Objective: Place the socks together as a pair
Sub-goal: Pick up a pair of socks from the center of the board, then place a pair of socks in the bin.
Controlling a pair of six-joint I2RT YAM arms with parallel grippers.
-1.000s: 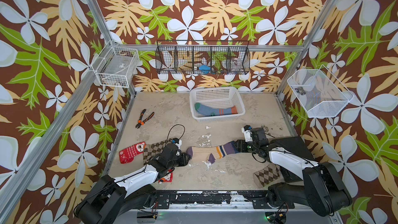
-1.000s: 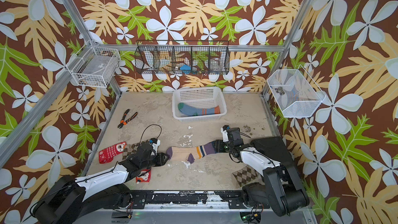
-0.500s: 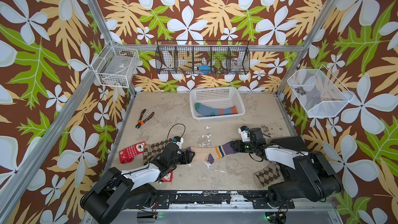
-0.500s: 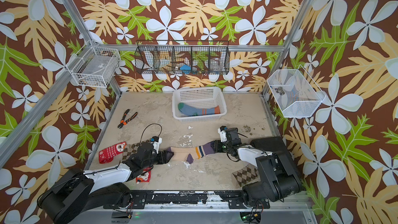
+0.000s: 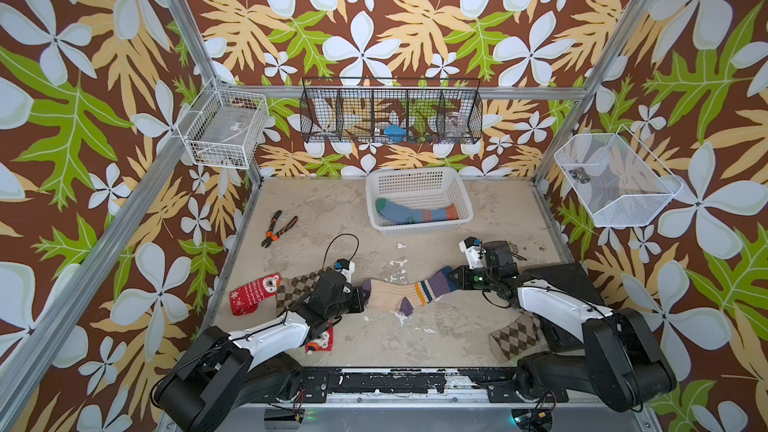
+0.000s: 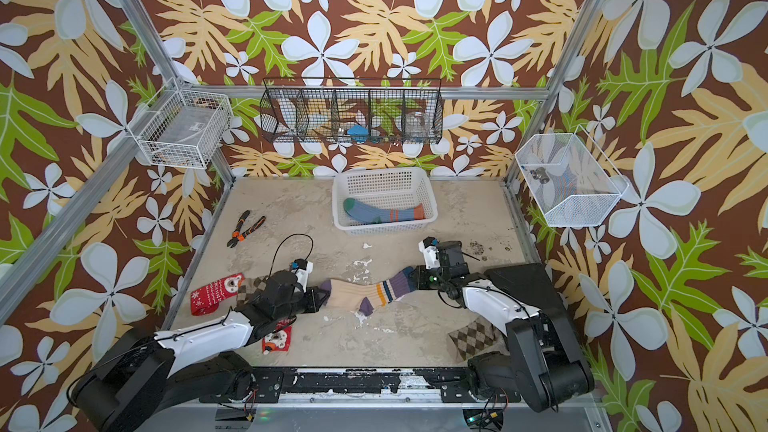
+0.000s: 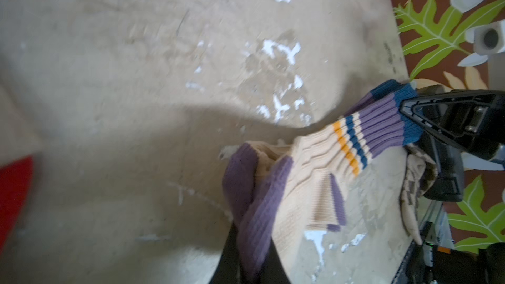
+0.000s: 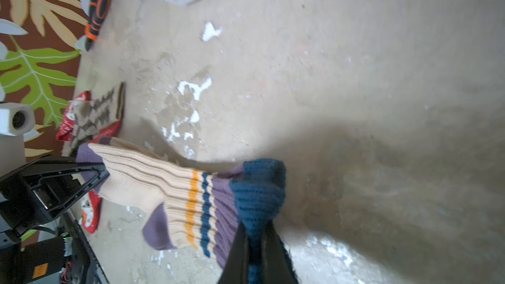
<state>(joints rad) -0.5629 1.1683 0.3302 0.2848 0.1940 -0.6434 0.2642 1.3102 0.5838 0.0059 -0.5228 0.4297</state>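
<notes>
The cream socks (image 5: 401, 295) with purple toe, orange and blue stripes and a blue cuff lie stretched across the front middle of the table, seemingly in two layers. My left gripper (image 5: 362, 293) is shut on the purple toe end (image 7: 254, 214). My right gripper (image 5: 454, 278) is shut on the blue cuff (image 8: 258, 192). A blue sock (image 5: 415, 214) with orange stripes lies in the white basket (image 5: 415, 172). A red snowflake sock (image 5: 251, 295) and a brown argyle sock (image 5: 295, 288) lie at the left. Another red sock (image 5: 320, 340) peeks from under the left arm. A second argyle sock (image 5: 515, 336) lies front right.
Orange-handled pliers (image 5: 278, 228) lie at the back left of the table. A black pad (image 5: 561, 280) sits under the right arm. Wire baskets hang on the left wall (image 5: 224, 130), the back wall (image 5: 390, 112) and the right wall (image 5: 615, 180).
Both grippers have shut on the ends of the cream socks, the left on the toe and the right on the cuff. The arms have barely shifted.
</notes>
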